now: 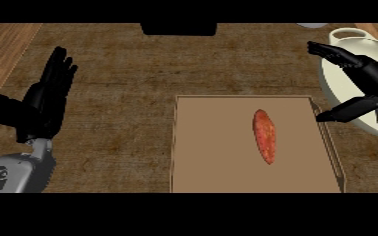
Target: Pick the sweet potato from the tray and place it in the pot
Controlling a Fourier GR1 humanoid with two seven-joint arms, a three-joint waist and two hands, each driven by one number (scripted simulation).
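counter: brown mottled top, lighter wood strip along left edge
tray: brown rectangle, raised rim, on counter lower centre-right
pot: cream, at right edge, just beside tray's right rim
black block: far edge, centre

A single view looks from the robot's head, steeply down onto the desk, facing forward, with the robot's own side at the lower edge. It sits fairly near. The brown tray fills the lower middle and right and runs to the lower edge. The left hand shows by the left border, while the right hand and the white pot are clipped by the right border.
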